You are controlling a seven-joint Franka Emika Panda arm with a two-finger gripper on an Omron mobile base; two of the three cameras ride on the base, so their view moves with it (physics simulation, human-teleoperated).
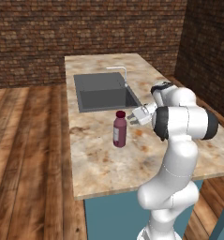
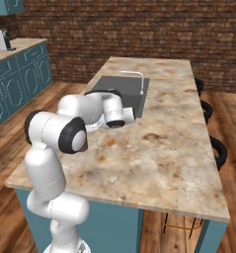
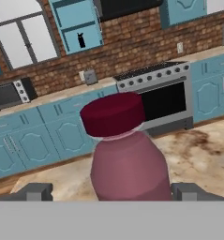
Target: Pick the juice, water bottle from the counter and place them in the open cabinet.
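The juice [image 1: 119,130], a maroon bottle with a round maroon cap, stands upright on the beige marbled counter [image 1: 108,164] just in front of the sink. My gripper [image 1: 130,117] hovers close to its right at cap height, open and holding nothing. In the hand view the juice [image 3: 128,161] looms large, centred just ahead of the gap of the gripper [image 3: 113,191], with one fingertip [image 3: 37,191] far out on each side. Across the room hangs the open cabinet [image 3: 75,14], teal and doorless. A small black shape inside it looks like the water bottle [image 3: 81,41].
A dark sink [image 1: 104,93] with a bent faucet [image 1: 121,71] is set into the counter behind the juice. Black stools [image 2: 219,150] line the island's right side. A stove [image 3: 162,96], a microwave [image 3: 10,93] and teal base cabinets [image 3: 62,136] run along the brick wall.
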